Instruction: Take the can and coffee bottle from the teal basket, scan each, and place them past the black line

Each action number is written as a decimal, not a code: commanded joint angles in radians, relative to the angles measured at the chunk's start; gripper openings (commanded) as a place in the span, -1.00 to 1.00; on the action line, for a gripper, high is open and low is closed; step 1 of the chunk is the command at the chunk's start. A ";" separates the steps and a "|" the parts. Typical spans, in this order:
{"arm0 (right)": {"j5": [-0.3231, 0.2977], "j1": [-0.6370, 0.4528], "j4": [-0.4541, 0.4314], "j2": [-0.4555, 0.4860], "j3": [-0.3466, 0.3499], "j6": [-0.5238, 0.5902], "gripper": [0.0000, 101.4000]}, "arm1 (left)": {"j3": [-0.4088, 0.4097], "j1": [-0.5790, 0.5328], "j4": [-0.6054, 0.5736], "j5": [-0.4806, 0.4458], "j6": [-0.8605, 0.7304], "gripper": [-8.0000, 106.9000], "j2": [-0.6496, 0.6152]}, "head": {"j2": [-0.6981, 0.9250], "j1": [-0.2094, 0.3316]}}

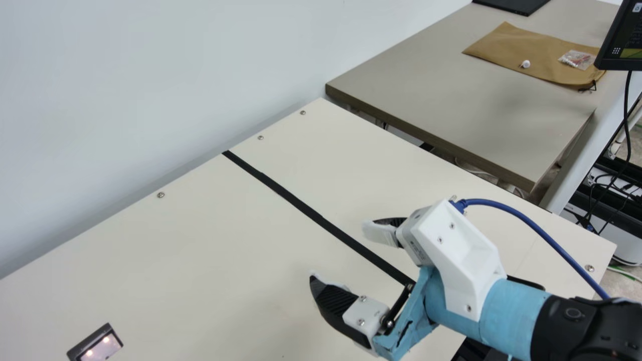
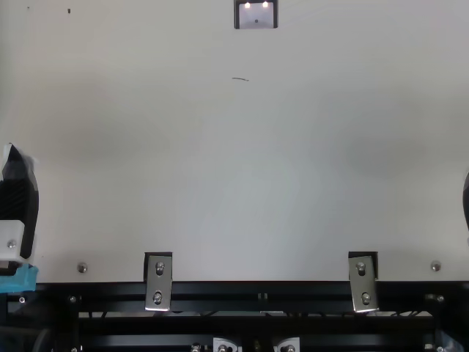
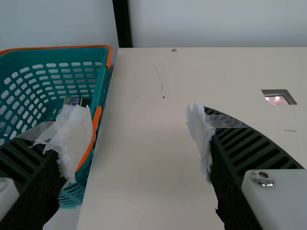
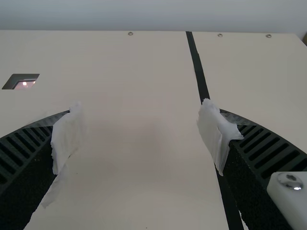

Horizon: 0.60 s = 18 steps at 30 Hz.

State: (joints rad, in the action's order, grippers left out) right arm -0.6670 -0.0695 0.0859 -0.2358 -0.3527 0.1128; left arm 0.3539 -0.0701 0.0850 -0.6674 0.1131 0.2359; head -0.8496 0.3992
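A cream worktop stretches across the main view, with a pale wall behind it. A black line runs over it at a slant, from above the centre of the frame down toward the lower right.

At the lower right of the main view is the right gripper, on an arm wrapped in light blue. Its two black ribbed fingers stand wide apart, their tips covered in ragged white material. A blue cable curves behind it. In the right wrist view, the cream surface shows in the gap between the fingers, and the black line passes behind one of them.

The left gripper shows in part at the left edge of the top view. In the left wrist view its fingers are also wide apart, with the same white covering.

That wrist view also shows the teal basket, with slotted walls and orange trim, beside the worktop's side edge. Inside it is a dark item with small print, partly hidden by a covered fingertip; whether it is the can or the coffee bottle, I cannot tell.

The scanner, a dark-framed window with small glowing lights, is at the top centre of the top view and the lower left of the main view.

At the upper right of the main view, a grey table holds a flat brown bag with a small clear packet on it.
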 commanded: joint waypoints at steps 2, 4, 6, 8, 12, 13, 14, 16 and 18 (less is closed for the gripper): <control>0.000 0.000 0.000 0.000 0.000 0.000 1.00 | 0.000 0.000 0.000 0.000 0.000 0.71 0.000 | -0.013 0.037; 0.000 0.000 0.000 0.000 0.000 0.000 1.00 | 0.000 0.000 0.000 0.000 0.000 0.71 0.000 | -0.013 0.037; 0.000 0.000 0.000 0.000 0.000 0.000 1.00 | 0.000 0.000 0.000 0.000 0.000 0.71 0.000 | -0.013 0.037; 0.000 0.000 0.000 0.000 0.000 0.000 1.00 | 0.000 0.000 0.000 0.000 0.000 0.71 0.000 | -0.013 0.037; 0.000 0.000 0.000 0.000 0.000 0.000 1.00 | 0.000 0.000 0.000 0.000 0.000 0.71 0.000 | -0.013 0.037; 0.000 0.000 0.000 0.000 0.000 0.000 1.00 | 0.000 0.000 0.000 0.000 0.000 0.71 0.000 | -0.013 0.037; 0.000 0.000 0.000 0.000 0.000 0.000 1.00 | 0.000 0.000 0.000 0.000 0.000 0.71 0.000 | -0.013 0.037; 0.000 0.000 0.000 0.000 0.000 0.000 1.00 | 0.000 0.000 0.000 0.000 0.000 0.71 0.000 | -0.013 0.037; -0.001 0.001 -0.002 0.000 0.000 -0.002 1.00 | 0.000 0.000 0.000 0.000 0.000 0.71 0.000 | -0.013 0.037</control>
State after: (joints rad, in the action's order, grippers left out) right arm -0.6670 -0.0695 0.0859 -0.2358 -0.3527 0.1128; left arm 0.3539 -0.0701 0.0850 -0.6674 0.1131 0.2359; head -0.8496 0.3992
